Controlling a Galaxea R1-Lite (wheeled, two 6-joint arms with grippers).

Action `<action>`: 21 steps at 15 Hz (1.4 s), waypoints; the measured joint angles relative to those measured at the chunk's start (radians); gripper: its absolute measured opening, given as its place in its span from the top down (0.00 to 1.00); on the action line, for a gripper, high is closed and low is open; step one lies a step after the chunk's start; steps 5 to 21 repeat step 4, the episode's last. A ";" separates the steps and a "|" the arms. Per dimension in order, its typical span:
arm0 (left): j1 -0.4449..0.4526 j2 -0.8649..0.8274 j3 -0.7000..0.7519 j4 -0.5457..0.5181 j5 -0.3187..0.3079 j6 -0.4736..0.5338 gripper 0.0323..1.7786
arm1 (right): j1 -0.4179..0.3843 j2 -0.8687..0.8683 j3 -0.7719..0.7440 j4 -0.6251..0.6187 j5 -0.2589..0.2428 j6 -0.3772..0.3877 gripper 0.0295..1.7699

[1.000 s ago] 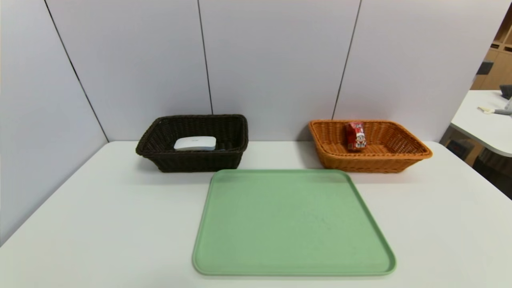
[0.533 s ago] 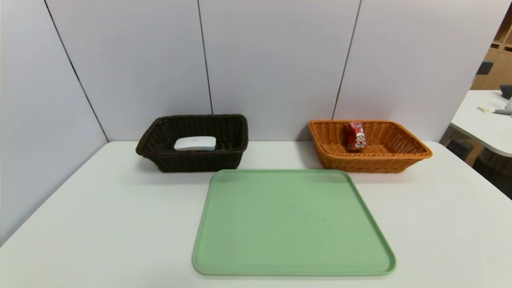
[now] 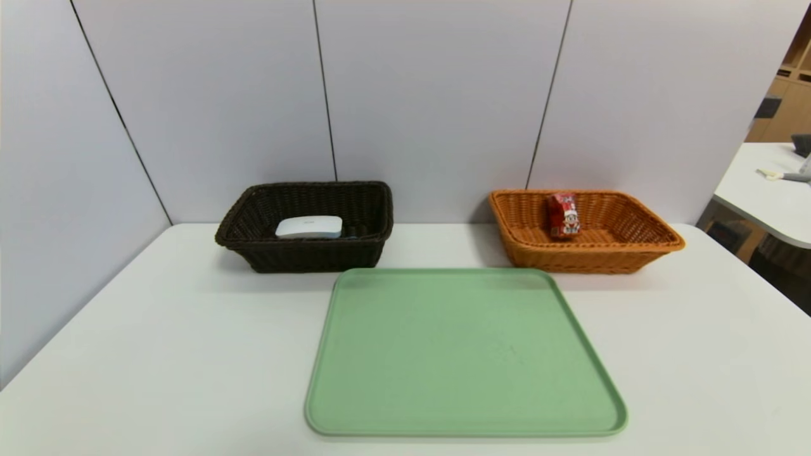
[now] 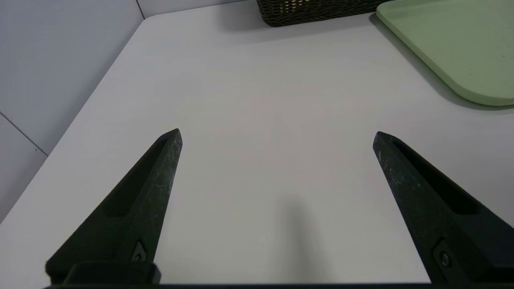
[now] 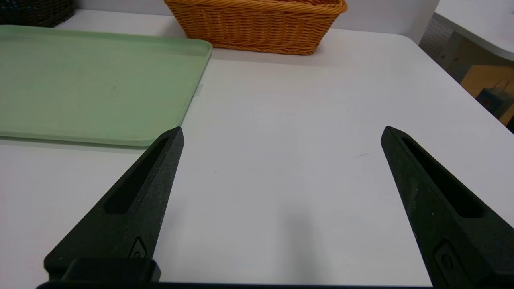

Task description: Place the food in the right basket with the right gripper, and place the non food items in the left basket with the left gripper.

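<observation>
The red carton point(image 3: 564, 216) sits in the orange basket point(image 3: 589, 249), beyond the green tray point(image 3: 466, 351); the white case point(image 3: 309, 227) lies in the dark basket. Nearer than the tray, the left gripper point(image 4: 278, 130) and right gripper point(image 5: 283, 127) stand wide and empty. Sorting looks finished; staying clear seems enough.

Left basket point(image 3: 310, 256): behind the tray, towards its left; holds the case point(image 3: 309, 227)
Right basket point(image 3: 589, 259): behind the tray, towards its right; holds the carton point(image 3: 563, 215)
Tray point(image 3: 466, 354): on the desk point(image 3: 158, 354)
</observation>
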 joint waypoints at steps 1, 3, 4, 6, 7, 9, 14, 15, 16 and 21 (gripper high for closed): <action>0.000 0.000 0.000 -0.001 0.000 0.000 0.05 | 0.000 0.000 -0.001 0.010 0.004 0.000 0.04; 0.000 0.000 0.000 -0.001 0.000 0.000 0.05 | 0.000 0.000 -0.005 0.012 0.010 0.002 0.04; -0.001 0.000 0.000 -0.001 0.000 0.000 0.05 | 0.000 0.000 -0.005 0.001 0.011 0.004 0.04; -0.001 0.000 0.000 -0.001 0.000 0.000 0.05 | 0.000 0.000 -0.005 0.001 0.011 0.004 0.04; -0.001 0.000 0.000 -0.001 0.000 0.000 0.05 | 0.000 0.000 -0.005 0.001 0.011 0.004 0.04; -0.001 0.000 0.000 -0.001 0.000 0.000 0.05 | 0.000 0.000 -0.005 0.001 0.011 0.004 0.04; -0.001 0.000 0.000 -0.001 0.000 0.000 0.05 | 0.000 0.000 -0.005 0.001 0.011 0.004 0.04; -0.001 0.000 0.000 -0.001 0.000 0.000 0.05 | 0.000 0.000 -0.005 0.001 0.011 0.004 0.04; -0.001 0.000 0.000 -0.001 0.000 0.000 0.05 | 0.000 0.000 -0.005 0.001 0.011 0.004 0.04; -0.001 0.000 0.000 -0.001 0.000 0.000 0.05 | 0.000 0.000 -0.005 0.001 0.011 0.004 0.04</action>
